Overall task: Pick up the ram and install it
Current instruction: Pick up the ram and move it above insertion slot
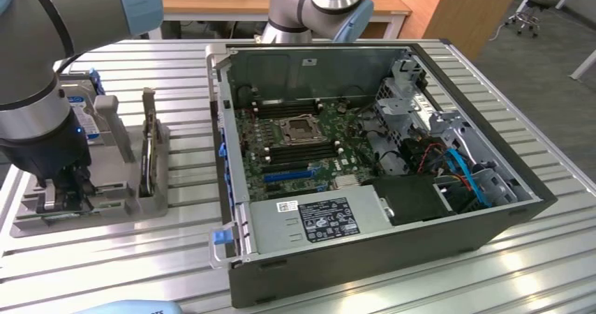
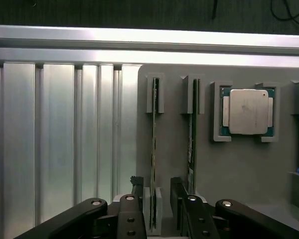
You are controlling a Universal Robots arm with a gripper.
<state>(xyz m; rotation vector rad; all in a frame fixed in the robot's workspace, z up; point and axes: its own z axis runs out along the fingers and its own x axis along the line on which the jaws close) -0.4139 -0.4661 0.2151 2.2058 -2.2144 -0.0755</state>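
Ram [image 2: 153, 139] is stood on edge in the gray holder [image 2: 239, 169] — the gripper [image 2: 157, 201] is held open around it; the other stick [image 2: 192, 129] beside could be knocked by a finger [image 2: 178, 204]

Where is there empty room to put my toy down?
Free: table slats on the camera's side of the gray holder, and the strip between holder and computer case. Crowded: inside the case, and the holder, where the open hand straddles a ram.

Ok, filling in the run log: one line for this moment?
gripper: open, astride ram | ram: on edge in tray slot, not gripped | install: not done
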